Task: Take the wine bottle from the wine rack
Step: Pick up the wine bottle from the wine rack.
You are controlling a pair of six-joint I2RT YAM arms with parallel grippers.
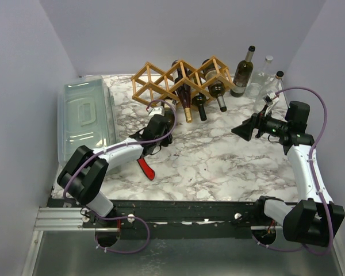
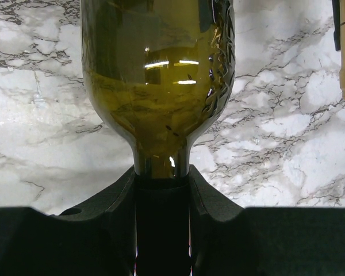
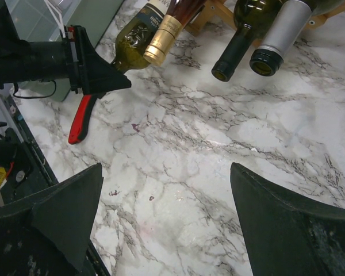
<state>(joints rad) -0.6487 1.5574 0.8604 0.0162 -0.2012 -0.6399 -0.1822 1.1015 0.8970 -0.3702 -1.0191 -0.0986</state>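
The wine rack (image 1: 161, 77) is a tan wooden lattice at the back of the marble table. My left gripper (image 1: 163, 123) is shut on the neck of an olive-green wine bottle (image 1: 169, 114) just in front of the rack's left end. In the left wrist view the fingers (image 2: 204, 190) clamp the neck and the bottle's shoulder (image 2: 158, 86) fills the frame above the marble. Whether its base still rests in a cell is hidden. The right wrist view shows this bottle (image 3: 132, 40) and the left gripper (image 3: 106, 77). My right gripper (image 1: 244, 131) hangs open and empty over the table (image 3: 167, 218).
Three more bottles lie in the rack: gold-capped (image 1: 187, 106), dark green (image 1: 200, 106), silver-capped (image 1: 219, 98). A dark bottle (image 1: 243, 72) and two clear ones (image 1: 259, 80) stand at the back right. A clear plastic bin (image 1: 86, 118) sits left. A red-handled tool (image 1: 145, 168) lies near the left arm.
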